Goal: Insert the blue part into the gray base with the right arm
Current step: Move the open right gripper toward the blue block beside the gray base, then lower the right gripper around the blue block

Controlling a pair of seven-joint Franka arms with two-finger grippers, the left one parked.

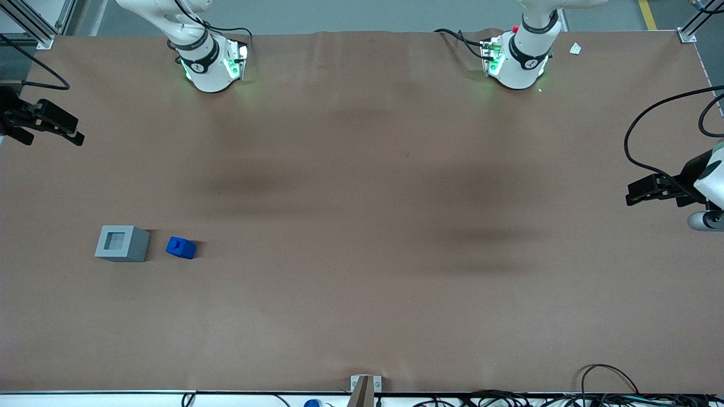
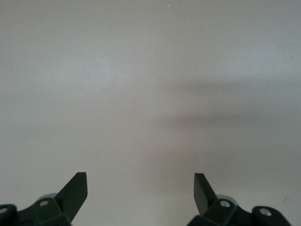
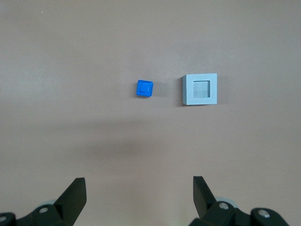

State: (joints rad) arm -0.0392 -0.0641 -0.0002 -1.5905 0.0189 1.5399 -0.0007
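Two pieces lie untouched, both well apart from the raised gripper (image 1: 54,125).
From the front, the blue part (image 1: 181,247) sits just beside the gray base (image 1: 122,243), nearer the camera than the gripper. At the wrist, fingers (image 3: 75,193) spread wide and empty; the base's recess holds nothing; a skewed pinch might jam insertion.

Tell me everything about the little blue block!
The blue part is a small bright blue block, plastic by its look, with a round stub on its top face. It sits on the brown table, turned a little askew, beside the gray base but not touching it. The open gripper hangs high above, away from it.
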